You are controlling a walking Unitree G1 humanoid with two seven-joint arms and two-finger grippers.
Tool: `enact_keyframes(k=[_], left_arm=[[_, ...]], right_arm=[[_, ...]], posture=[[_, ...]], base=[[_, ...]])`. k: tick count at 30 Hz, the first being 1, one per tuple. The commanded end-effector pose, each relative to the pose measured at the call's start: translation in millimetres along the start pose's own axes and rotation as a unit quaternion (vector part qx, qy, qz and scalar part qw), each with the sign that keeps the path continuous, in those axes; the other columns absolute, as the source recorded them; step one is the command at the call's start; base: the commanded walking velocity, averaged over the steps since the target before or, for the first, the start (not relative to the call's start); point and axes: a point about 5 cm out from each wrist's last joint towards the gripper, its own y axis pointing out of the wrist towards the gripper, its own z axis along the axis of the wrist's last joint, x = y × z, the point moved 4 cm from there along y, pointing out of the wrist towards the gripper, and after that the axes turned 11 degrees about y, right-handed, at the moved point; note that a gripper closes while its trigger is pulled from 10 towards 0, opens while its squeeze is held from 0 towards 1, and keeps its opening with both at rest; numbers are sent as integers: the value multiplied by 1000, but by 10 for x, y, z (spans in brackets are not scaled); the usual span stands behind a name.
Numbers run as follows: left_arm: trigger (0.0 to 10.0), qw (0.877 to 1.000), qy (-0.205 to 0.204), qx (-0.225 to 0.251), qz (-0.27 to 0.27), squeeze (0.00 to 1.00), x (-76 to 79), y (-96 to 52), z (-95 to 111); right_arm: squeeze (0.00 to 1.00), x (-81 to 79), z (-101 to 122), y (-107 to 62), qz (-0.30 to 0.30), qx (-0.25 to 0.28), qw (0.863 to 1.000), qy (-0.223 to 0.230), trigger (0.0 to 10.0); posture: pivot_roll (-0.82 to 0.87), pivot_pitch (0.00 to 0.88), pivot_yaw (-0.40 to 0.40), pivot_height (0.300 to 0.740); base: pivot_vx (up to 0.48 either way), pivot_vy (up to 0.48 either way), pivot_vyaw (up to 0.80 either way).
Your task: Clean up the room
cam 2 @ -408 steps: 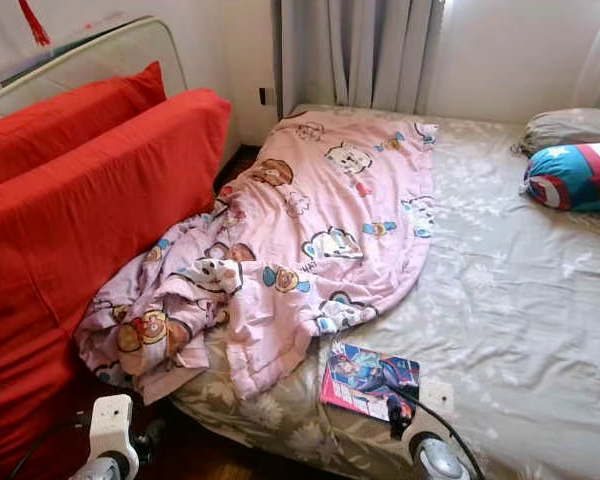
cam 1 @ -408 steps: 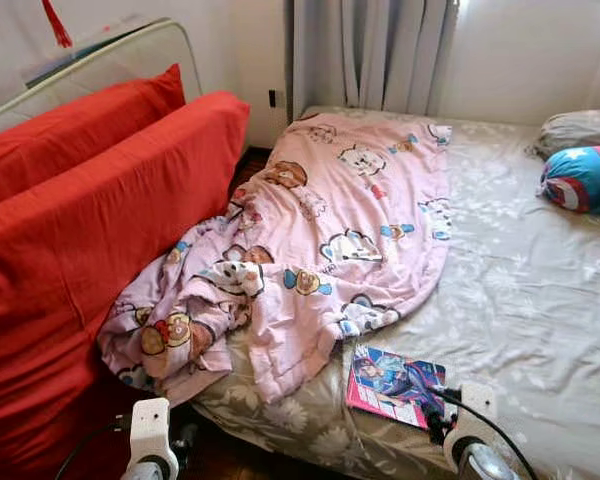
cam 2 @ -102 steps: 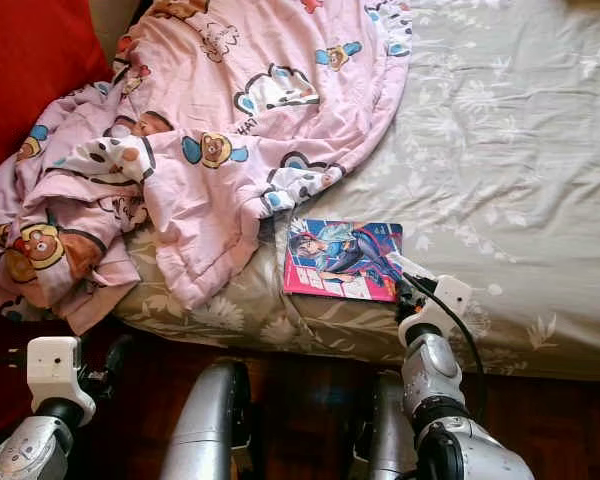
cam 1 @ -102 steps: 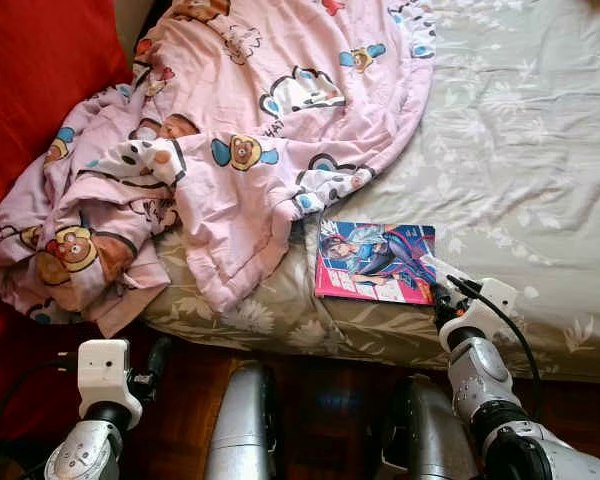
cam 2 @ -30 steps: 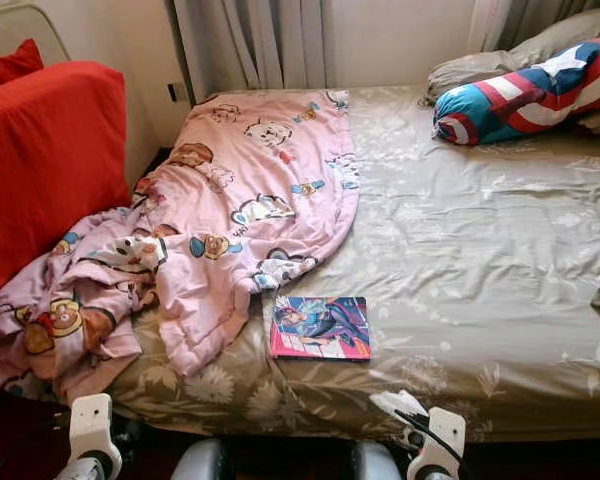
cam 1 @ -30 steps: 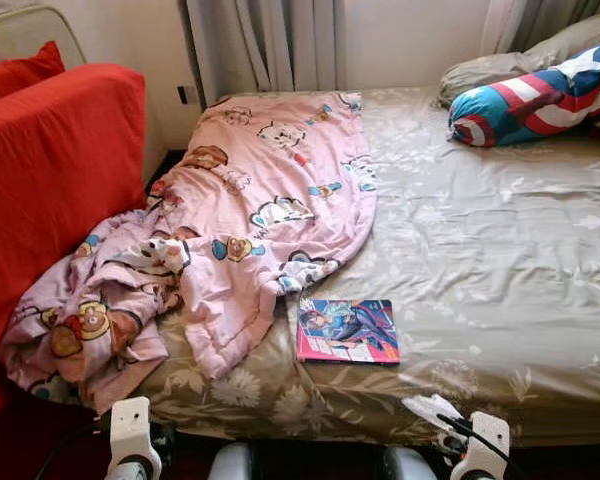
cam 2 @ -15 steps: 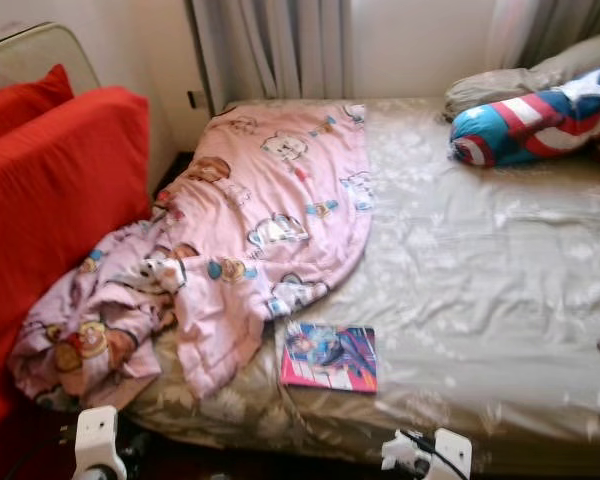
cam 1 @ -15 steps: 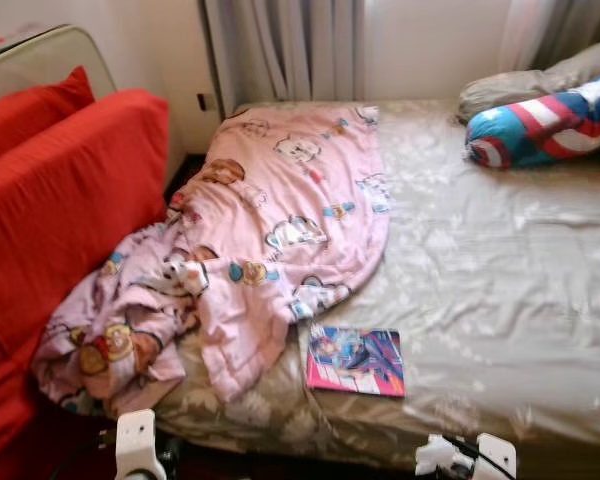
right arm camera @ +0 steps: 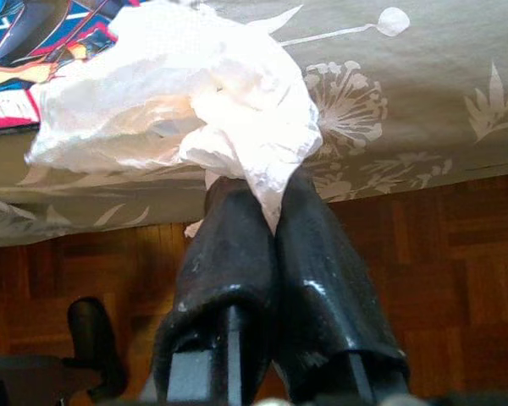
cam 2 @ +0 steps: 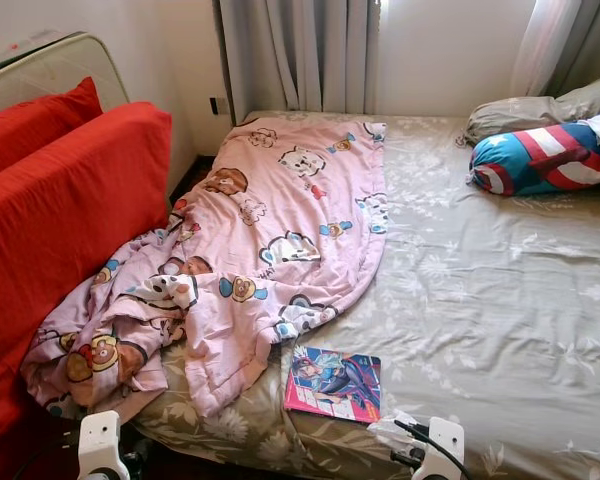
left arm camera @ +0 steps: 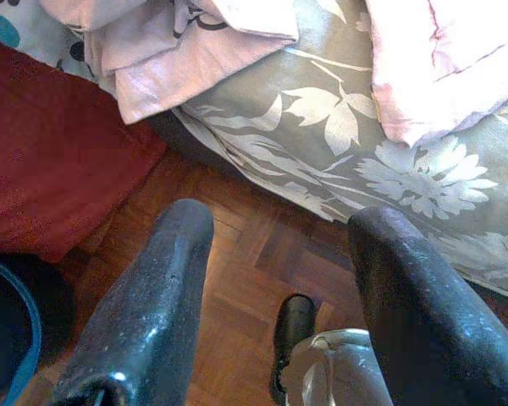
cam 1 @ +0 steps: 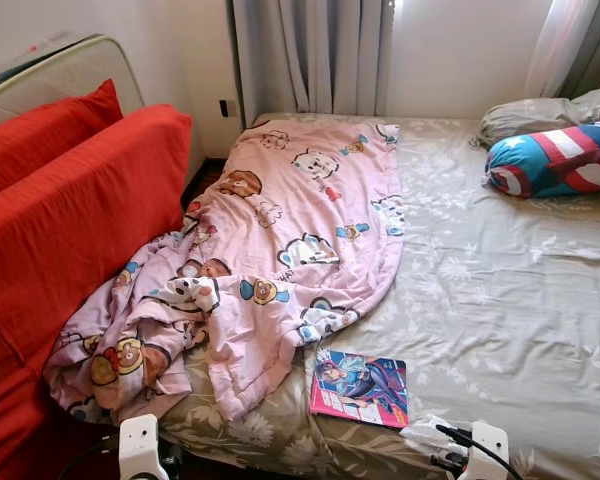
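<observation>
My right gripper (right arm camera: 261,193) is shut on a crumpled white tissue (right arm camera: 176,108), held low at the bed's near edge. In the eye views the tissue (cam 1: 426,434) hangs just right of a colourful comic book (cam 1: 360,387) lying flat on the grey floral sheet (cam 1: 500,300). A pink cartoon blanket (cam 1: 290,240) sprawls over the left half of the bed, and its bunched end spills over the near left corner. My left gripper (left arm camera: 279,233) is open and holds nothing; it hangs over the wooden floor (left arm camera: 245,279) beside the bed's corner.
Big red cushions (cam 1: 70,220) stand along the left, close to the bed. A blue, red and white star pillow (cam 1: 555,160) and a grey pillow (cam 1: 540,112) lie at the far right. Grey curtains (cam 1: 315,55) hang behind. A dark round container (left arm camera: 4,330) with a blue rim sits by the left gripper.
The camera has swung left, so the red cushions fill more of the picture. The tissue stays in my right gripper. My left gripper still hangs by the bed corner.
</observation>
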Motion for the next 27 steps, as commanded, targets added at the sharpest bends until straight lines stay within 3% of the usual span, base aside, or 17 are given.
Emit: enact_keyframes(k=[1,4,8,15,18,24,27], left_arm=[[10000,1000,-1,-23,2,0,-31,-26,-120],[10000,1000,0,-27,2,0,-50,-36,-151],[10000,1000,4,-28,12,0,-100,-44,-167],[10000,1000,2,-27,7,0,-87,-41,-158],[10000,1000,3,-28,5,0,-63,-40,-162],[10000,1000,-1,-28,9,0,-76,-38,-158],[10000,1000,-2,-30,11,0,-85,-40,-162]], right_arm=[[0,57,-81,-18,-3,-18,1000,-7,10000],[0,85,-93,-26,0,-23,999,-24,10000],[0,85,-75,-25,3,-21,999,-36,10000],[0,-122,-92,7,16,-21,999,-36,10000],[0,-309,-171,13,29,-25,998,-41,10000],[0,-431,-240,9,34,-29,998,-43,10000],[0,-409,-228,10,31,-28,998,-41,10000]], posture=[[12,0,19,740],[13,0,21,740],[19,0,18,740],[20,0,23,740],[21,0,22,740],[24,0,24,740],[23,0,27,740]], base=[[0,0,0],[0,0,0],[0,0,788],[0,0,788],[0,0,794],[0,0,794],[0,0,794]])
